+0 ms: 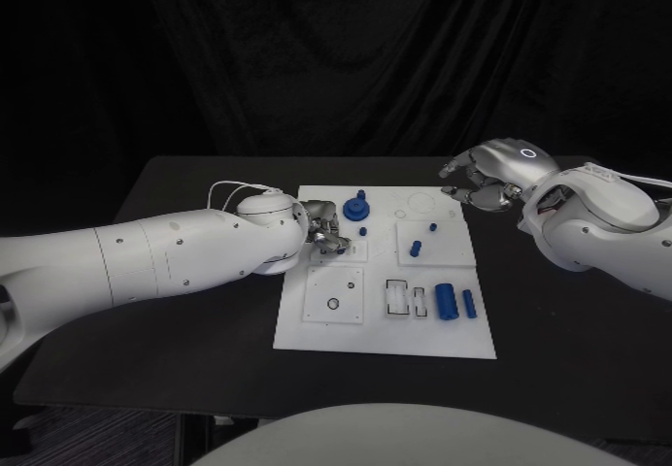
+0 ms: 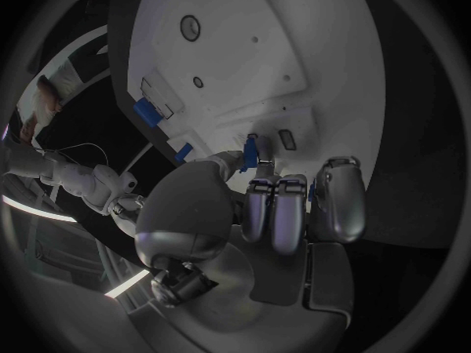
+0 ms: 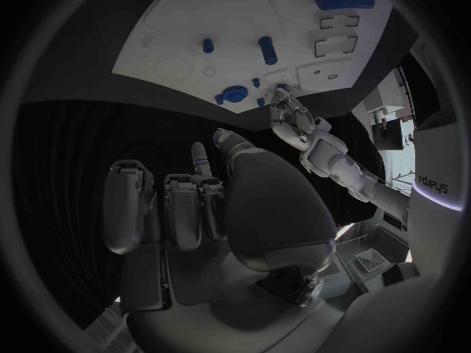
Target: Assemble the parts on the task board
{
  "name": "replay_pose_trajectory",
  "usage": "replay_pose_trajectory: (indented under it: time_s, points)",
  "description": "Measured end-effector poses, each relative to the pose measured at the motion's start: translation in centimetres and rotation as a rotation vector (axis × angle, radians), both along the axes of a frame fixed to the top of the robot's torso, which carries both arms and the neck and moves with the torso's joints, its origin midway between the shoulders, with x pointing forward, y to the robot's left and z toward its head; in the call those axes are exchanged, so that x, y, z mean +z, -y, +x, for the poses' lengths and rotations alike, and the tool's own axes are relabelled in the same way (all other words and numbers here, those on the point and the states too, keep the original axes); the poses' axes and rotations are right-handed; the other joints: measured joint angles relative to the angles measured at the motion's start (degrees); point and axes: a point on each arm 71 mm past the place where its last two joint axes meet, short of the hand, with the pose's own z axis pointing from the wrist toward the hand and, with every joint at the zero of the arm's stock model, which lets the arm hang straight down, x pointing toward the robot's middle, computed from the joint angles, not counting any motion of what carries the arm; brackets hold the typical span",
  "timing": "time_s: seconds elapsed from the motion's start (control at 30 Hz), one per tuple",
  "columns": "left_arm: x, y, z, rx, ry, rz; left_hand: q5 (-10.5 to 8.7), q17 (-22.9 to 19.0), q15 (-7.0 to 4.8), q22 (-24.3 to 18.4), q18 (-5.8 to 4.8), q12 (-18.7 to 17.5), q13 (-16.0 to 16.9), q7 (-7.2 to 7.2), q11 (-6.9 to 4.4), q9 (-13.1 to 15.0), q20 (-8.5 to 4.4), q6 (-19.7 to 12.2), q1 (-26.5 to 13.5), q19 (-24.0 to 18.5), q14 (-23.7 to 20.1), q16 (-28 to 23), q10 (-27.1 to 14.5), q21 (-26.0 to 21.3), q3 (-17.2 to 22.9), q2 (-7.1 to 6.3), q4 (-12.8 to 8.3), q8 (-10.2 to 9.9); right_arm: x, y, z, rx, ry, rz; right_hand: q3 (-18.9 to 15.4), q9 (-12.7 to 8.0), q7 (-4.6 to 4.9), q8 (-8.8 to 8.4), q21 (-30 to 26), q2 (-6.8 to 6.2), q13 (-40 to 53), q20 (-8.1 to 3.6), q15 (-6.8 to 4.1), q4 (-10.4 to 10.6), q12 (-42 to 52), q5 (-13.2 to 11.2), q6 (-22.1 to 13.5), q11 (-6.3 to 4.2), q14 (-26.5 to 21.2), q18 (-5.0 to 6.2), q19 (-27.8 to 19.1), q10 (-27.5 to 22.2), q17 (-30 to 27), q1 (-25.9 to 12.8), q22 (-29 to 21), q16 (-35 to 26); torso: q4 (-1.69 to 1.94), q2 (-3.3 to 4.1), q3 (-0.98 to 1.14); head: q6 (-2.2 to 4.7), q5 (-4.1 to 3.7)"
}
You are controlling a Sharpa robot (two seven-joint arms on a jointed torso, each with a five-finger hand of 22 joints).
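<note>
Blue peg (image 2: 250, 152) — small, stiff, light; I'm pinching its shaft with left hand (image 1: 325, 233) over board (image 1: 386, 335) — right hand (image 1: 484, 180) curling empty.

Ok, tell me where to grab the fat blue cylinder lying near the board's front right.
Grip the fat blue cylinder across its round middle, from above. It lies flat with a thinner rod close beside it, so probably fingers go over its sides, right hand nearer.

task board (image 1: 319, 325): matt white plastic, smooth | parts (image 1: 446, 301): blue plastic, slight sheen | worktop (image 1: 183, 340): matt black | fingers (image 2: 338, 200): glossy silver metal look | arm shells (image 1: 154, 257): smooth white plastic | backdrop at 12 o'clock (image 1: 281, 78): black cloth
</note>
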Motion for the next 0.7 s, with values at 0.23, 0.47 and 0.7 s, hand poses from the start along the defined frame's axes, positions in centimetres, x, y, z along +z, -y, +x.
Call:
replay_pose_trajectory:
  time_s: [0.23, 0.47, 0.7]
  points:
    - [-0.07, -0.21, -0.10, 0.001, -0.002, -0.002, 0.00, 0.0, 0.00, -0.1, 0.00, 0.0, 0.0, 0.01, 0.00, 0.0, 0.00, 0.0, 0.0, 0.0, 0.0, 0.0, 0.0, 0.0, 0.0, 0.00, 0.0, 0.0, -0.10, 0.05, 0.01, -0.004, -0.007, -0.004, 0.2, -0.1, 0.00, 0.00, -0.1, -0.08, 0.0, 0.00, 0.00, -0.2, 0.0, 0.1, 0.0, 0.00, 0.0, 0.00, 0.0, 0.0, 0.0, 0.1, 0.0, 0.0, 0.00, -0.03, -0.02, 0.00, 0.13]
    - [-0.23, -0.33, -0.22, 0.002, -0.006, -0.002, -0.01, 0.0, 0.00, -0.2, 0.00, 0.0, 0.0, -0.02, 0.00, 0.3, 0.00, 0.0, -0.2, 0.0, 0.0, 0.0, 0.0, 0.0, 0.0, -0.23, 0.0, 0.0, -0.19, 0.08, 0.00, -0.007, -0.012, -0.008, 0.4, -0.2, 0.00, 0.00, -0.3, -0.20, 0.0, 0.00, 0.00, -0.4, 0.0, 0.3, 0.0, 0.00, 0.0, 0.00, 0.0, 0.0, 0.0, 0.2, 0.0, 0.0, 0.04, -0.07, -0.02, 0.00, 0.14]
    - [-0.23, -0.45, -0.25, 0.003, -0.006, -0.002, -0.29, 0.0, 0.00, -0.4, 0.00, 0.0, 0.0, -0.15, 0.00, 0.2, 0.00, 0.2, -0.2, -0.4, 0.0, 0.0, 0.0, -0.3, 0.0, -0.23, 0.0, 0.0, -0.24, 0.12, 0.00, -0.011, -0.016, -0.010, 0.4, -0.1, 0.00, -0.26, -0.3, -0.20, 0.0, 0.00, 0.00, -0.4, 0.0, 0.3, 0.0, 0.00, 0.0, 0.00, 0.0, 0.0, 0.0, 0.2, 0.0, 0.0, 0.04, -0.04, -0.02, 0.00, 0.34]
